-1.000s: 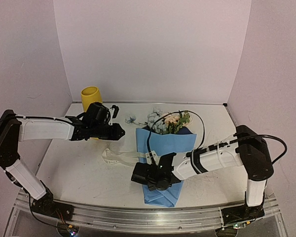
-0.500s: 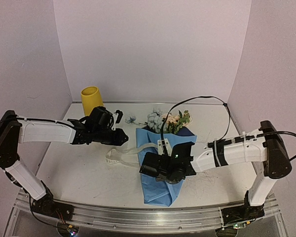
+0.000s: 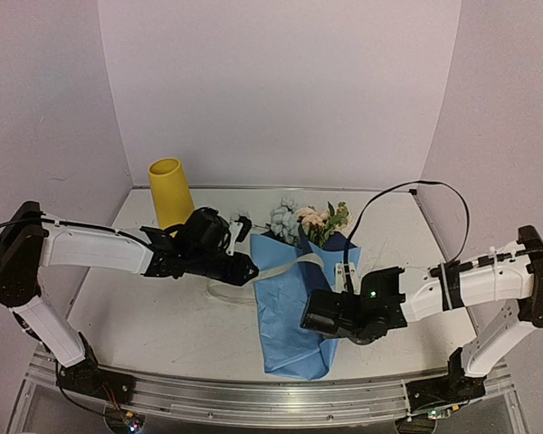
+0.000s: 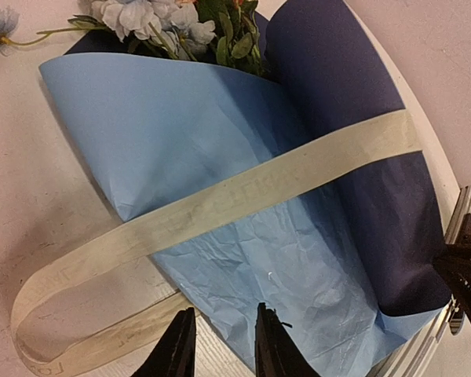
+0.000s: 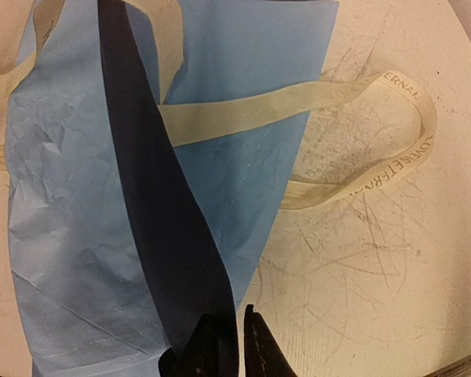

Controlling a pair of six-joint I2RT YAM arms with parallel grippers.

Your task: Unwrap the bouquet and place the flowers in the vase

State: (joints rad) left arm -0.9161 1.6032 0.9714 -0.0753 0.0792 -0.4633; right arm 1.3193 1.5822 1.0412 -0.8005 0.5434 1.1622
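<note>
Top external view: the left arm [image 3: 90, 246] reaches low across the table [image 3: 163, 316] from its base towards the middle, and the left gripper [image 3: 249, 268] sits at the left edge of the bouquet [image 3: 290, 307]. The right arm [image 3: 471, 280] stretches in from the right, with the right gripper [image 3: 309, 323] low over the wrap's right side. The bouquet lies flat in the middle of the table, its long axis running near to far, with the flowers [image 3: 300, 220] towards the back wall and the narrow folded end towards the near edge. In the left wrist view, the left fingers [image 4: 179, 349] stand a narrow gap apart over the creased light blue paper [image 4: 180, 133], clamping nothing. In the right wrist view, the right fingers [image 5: 255, 345] are nearly together, pinching a raised fold of the navy sheet [image 5: 153, 212]. A flat cream ribbon [image 4: 282, 177] with printed lettering lies slantwise across the paper. The smooth yellow vase [image 3: 169, 190] stands upright at the far left, well apart from the bouquet.
</note>
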